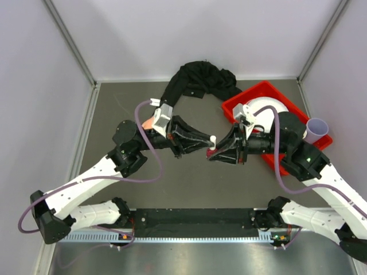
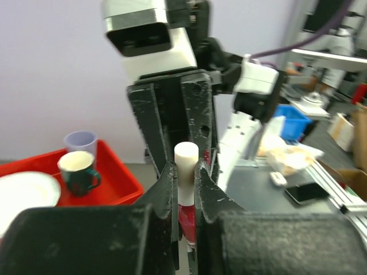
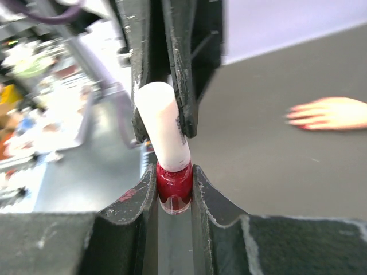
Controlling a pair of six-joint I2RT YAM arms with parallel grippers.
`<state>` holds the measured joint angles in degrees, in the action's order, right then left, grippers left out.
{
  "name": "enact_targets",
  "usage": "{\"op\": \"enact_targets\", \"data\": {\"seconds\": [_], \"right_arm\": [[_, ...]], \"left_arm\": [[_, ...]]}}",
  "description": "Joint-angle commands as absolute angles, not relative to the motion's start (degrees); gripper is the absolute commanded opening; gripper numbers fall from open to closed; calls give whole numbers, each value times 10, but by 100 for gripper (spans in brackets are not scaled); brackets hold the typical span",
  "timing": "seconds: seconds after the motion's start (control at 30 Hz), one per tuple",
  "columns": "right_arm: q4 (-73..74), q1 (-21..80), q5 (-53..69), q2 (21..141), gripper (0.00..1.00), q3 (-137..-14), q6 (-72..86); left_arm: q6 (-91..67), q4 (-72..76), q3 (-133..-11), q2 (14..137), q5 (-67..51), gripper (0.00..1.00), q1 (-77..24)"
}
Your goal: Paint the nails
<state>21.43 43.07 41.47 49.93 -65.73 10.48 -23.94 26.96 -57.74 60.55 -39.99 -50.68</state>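
Note:
A small red polish bottle [image 3: 174,186] hangs above the table between both grippers. My right gripper [image 3: 174,172] is shut on its red glass body. My left gripper [image 2: 184,169] is shut on its white cap [image 2: 186,157], which tilts slightly in the right wrist view. From above, the two grippers meet tip to tip at the table's middle, left gripper [image 1: 206,145] and right gripper [image 1: 218,153]. The peach mannequin hand [image 3: 330,113] lies flat on the grey table, apart from the bottle. Its nails [image 3: 291,114] are small and blurred. Its black sleeve [image 1: 200,80] trails toward the back wall.
A red tray [image 1: 287,94] at the back right holds a white plate [image 1: 264,106], a lilac cup [image 1: 316,129] and a dark green mug [image 2: 77,169]. Side walls close in the table on the left, right and back.

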Motion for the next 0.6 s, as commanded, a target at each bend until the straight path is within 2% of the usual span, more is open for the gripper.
{"op": "enact_targets", "data": {"seconds": [0.0,0.17,0.2,0.23,0.3,0.33,0.4,0.43,0.57], "right_arm": [[41,425,482,487,0,-665,143],[36,425,492,482,0,-667,153],[49,425,485,481,0,-670,151],[58,425,483,483,0,-677,144],[99,425,463,487,0,-685,133],[116,425,453,490,0,-693,118],[141,425,427,494,0,-701,99],[162,425,418,495,0,-709,85],[206,425,351,502,0,-725,54]], "left_arm": [[-313,363,-547,626,-670,0,-514],[-331,367,-555,628,-656,2,-511],[-324,346,-560,626,-643,22,-507],[-298,291,-574,623,-616,32,-506],[-266,225,-591,608,-572,47,-502],[-233,166,-604,599,-543,58,-502],[-220,142,-610,571,-472,66,-502],[-217,142,-608,561,-456,84,-502],[-222,138,-602,512,-341,93,-503]]}}
